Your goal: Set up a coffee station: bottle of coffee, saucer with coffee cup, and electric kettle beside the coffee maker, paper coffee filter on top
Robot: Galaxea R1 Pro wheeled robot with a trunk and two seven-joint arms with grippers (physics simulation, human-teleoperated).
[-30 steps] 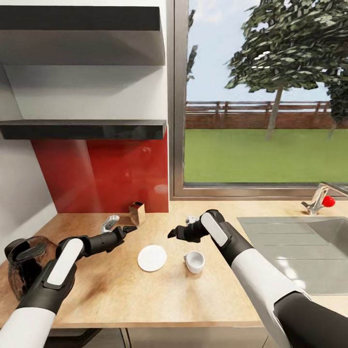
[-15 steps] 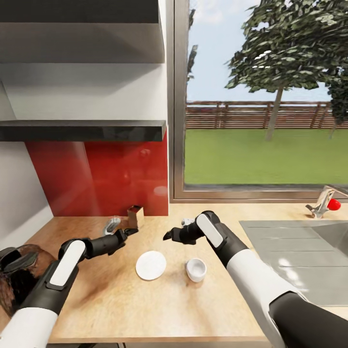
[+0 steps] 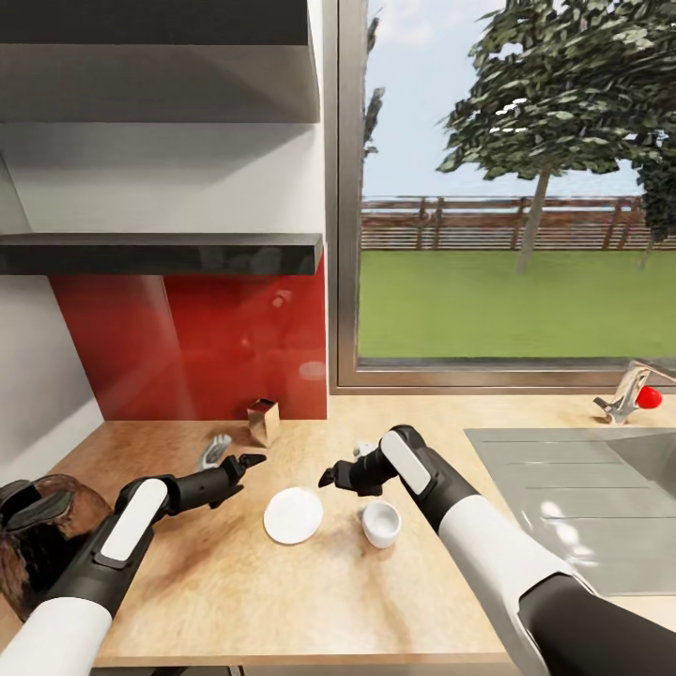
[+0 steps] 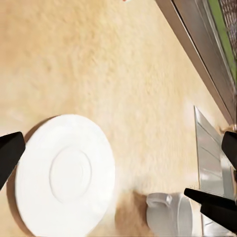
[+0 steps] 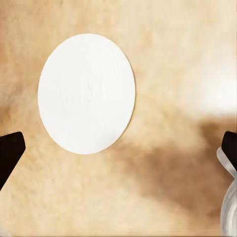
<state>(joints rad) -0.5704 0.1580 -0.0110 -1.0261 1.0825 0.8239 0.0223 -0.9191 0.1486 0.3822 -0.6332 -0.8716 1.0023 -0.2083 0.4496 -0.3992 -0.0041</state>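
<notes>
At centre frame on the worktop (image 3: 235, 582), your released right hand (image 3: 327, 477) hovers near the brittle, slippery coffee cup (image 3: 381, 523); pinch its rim.

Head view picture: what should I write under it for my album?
Two robot arms reach over the wooden countertop, open jaws hovering above a white saucer and coffee cup beside a sink.

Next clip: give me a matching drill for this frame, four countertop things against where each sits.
Things:
1. saucer
2. coffee cup
3. electric kettle
4. bottle of coffee

Places:
A. by the red backsplash
B. far left edge of the countertop
C. bare counter, ahead of the left tool
D. under the right forearm, beside the saucer

Pairs: 1-C, 2-D, 3-B, 4-A
</notes>
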